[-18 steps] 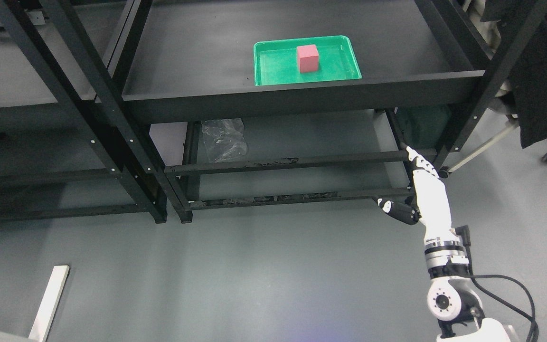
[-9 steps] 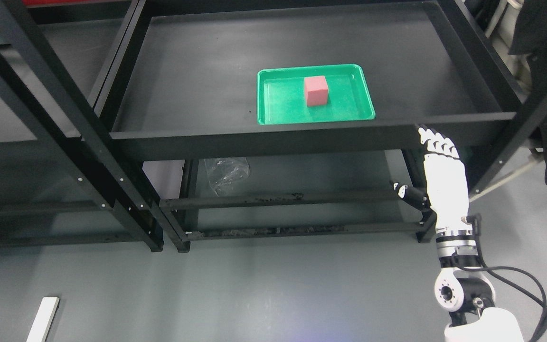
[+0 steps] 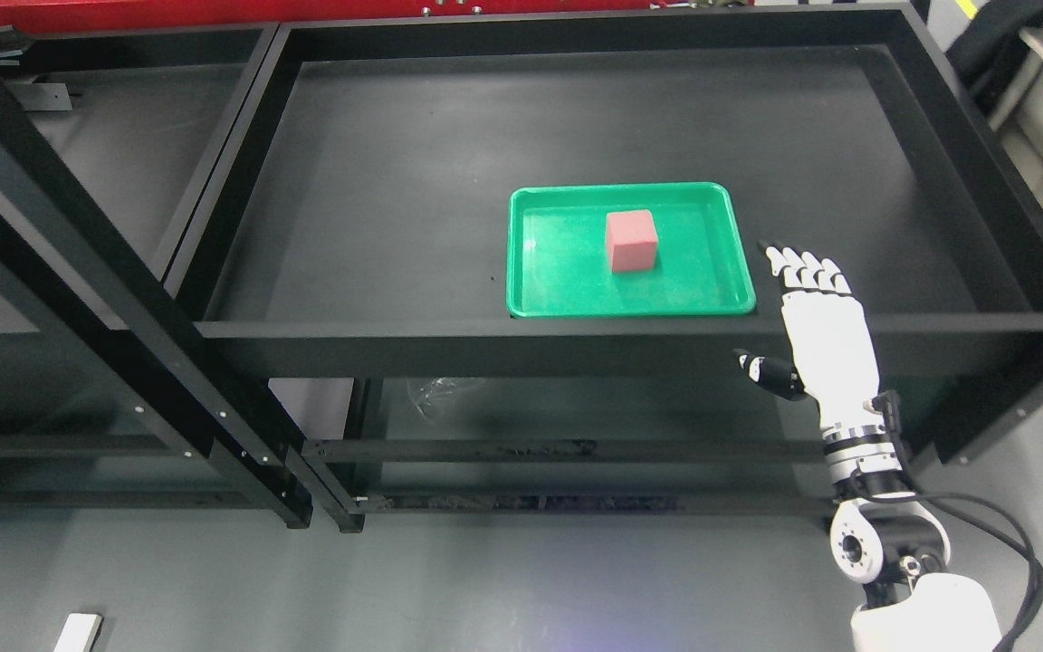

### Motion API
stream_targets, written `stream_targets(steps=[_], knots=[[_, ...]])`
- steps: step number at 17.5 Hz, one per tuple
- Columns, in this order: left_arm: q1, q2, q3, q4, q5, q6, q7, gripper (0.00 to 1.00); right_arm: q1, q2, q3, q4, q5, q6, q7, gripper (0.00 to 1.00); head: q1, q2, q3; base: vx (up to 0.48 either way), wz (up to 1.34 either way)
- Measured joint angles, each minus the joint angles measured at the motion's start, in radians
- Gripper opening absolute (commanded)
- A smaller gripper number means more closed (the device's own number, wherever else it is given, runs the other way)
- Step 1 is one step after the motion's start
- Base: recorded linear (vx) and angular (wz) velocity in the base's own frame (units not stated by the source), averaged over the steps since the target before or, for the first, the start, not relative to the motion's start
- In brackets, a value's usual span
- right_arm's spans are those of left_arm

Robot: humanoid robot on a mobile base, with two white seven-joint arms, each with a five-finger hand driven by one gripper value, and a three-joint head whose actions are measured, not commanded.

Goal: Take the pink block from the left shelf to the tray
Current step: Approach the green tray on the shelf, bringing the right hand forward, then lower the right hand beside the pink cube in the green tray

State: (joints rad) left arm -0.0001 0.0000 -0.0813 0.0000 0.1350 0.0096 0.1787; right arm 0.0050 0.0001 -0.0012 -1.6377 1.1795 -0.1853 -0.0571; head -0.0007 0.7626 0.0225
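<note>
A pink block (image 3: 631, 240) sits upright inside a green tray (image 3: 558, 290) on the top level of the black right-hand shelf (image 3: 395, 181). My right hand (image 3: 807, 308) is raised in front of the shelf's front rail, just right of the tray. Its fingers (image 3: 802, 269) are straight and spread, the thumb out to the left. It holds nothing and is apart from the tray and block. The left arm does not show.
A second black shelf (image 3: 78, 163) stands at the left, with dark frame posts (image 3: 123, 299) between the two. The front rail (image 3: 576, 337) of the right shelf runs just under the tray. A crumpled clear plastic bag (image 3: 431, 391) lies on the lower level. Grey floor lies below.
The head camera has tilted up, so the shelf and tray sit lower and larger in the picture. My right hand has moved only slightly, but now shows against the top shelf's front rail beside the tray.
</note>
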Motion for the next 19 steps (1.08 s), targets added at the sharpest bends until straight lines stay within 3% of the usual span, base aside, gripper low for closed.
stream_targets(steps=[11, 19], knots=[[0.000, 0.000, 0.000, 0.000, 0.000, 0.000, 0.000, 1.00, -0.004, 0.000, 0.001, 0.000, -0.109, -0.007, 0.244, 0.99, 0.0000, 0.000, 0.000, 0.240, 0.09], [0.000, 0.000, 0.000, 0.000, 0.000, 0.000, 0.000, 1.00, -0.005, 0.000, 0.001, 0.002, -0.123, -0.010, 0.331, 0.99, 0.0000, 0.000, 0.000, 0.160, 0.03]])
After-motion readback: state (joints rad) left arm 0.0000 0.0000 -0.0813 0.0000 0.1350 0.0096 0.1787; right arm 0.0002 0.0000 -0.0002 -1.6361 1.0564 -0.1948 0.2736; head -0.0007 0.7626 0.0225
